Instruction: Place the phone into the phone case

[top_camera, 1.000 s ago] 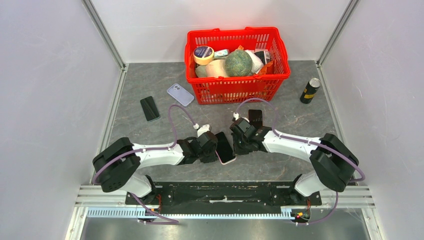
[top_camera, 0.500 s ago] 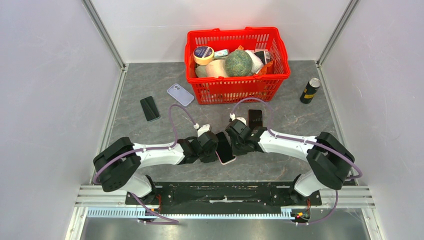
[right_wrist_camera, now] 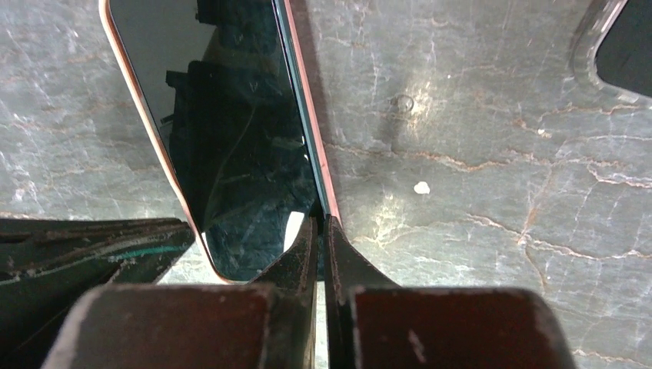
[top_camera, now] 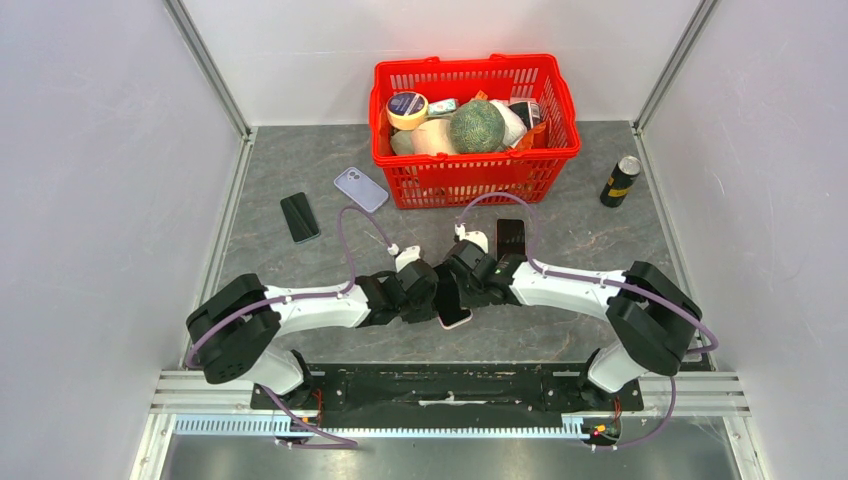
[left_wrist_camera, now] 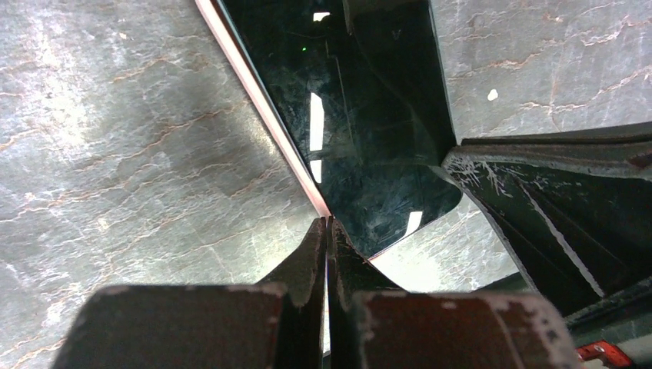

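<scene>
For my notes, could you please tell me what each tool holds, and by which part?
Neither holds anything: the left tool presses on one long edge of the phone, the right tool on the opposite long edge.

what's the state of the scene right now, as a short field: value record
phone: pressed by both grippers, near the front centre of the table
left gripper: shut, pressing on one long edge of the phone
right gripper: shut, pressing on the opposite long edge
lilac phone: back up, flat on the table left of the basket, untouched
basket: red, full, at the back
can: right of the basket
task: phone at least partly in the pink case
</scene>
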Controlling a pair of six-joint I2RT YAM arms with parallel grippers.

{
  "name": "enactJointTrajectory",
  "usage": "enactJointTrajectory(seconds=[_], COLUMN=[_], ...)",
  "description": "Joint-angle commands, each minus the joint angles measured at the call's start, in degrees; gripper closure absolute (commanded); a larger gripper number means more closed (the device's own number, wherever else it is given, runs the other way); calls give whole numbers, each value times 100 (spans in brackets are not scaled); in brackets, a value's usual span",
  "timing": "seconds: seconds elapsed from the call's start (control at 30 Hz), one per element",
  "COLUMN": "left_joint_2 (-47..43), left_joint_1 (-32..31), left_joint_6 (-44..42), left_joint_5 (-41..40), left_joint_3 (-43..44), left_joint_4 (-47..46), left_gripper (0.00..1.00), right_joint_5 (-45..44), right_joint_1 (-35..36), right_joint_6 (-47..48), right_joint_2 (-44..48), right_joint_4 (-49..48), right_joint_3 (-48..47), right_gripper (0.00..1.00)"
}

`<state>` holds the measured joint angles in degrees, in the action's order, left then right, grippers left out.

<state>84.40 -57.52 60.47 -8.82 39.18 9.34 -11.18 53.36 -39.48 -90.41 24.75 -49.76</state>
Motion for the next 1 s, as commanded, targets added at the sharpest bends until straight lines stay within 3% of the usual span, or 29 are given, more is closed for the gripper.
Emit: enactJointTrajectory(seconds=[0.0,0.3,0.57,0.83,0.97], left_joint_2=[-28,24,-102,-370,-416], left_joint_1=[-21,-14,-14,-12,-5], left_joint_6=[-43,-101,-132,-171,-184], left_joint_5=[-238,-285,-364,-477,-513], left_joint_3=[257,349,313,292,264], left_joint_4=[-104,50,203,393,463], left_gripper=[98,98,98,98,98], right_joint_5=[760,711,794,1265,1311], right_joint_1=[279,289,165,-199,-272], right_joint_6=[-428,-503,-364,-170,-114], right_joint_2=[-952,-620,151,410,612], right_joint_4=[-561,-394,-83,29,158], right_joint_3=[589,804,862,834,877], right_gripper=[100,100,72,70,64])
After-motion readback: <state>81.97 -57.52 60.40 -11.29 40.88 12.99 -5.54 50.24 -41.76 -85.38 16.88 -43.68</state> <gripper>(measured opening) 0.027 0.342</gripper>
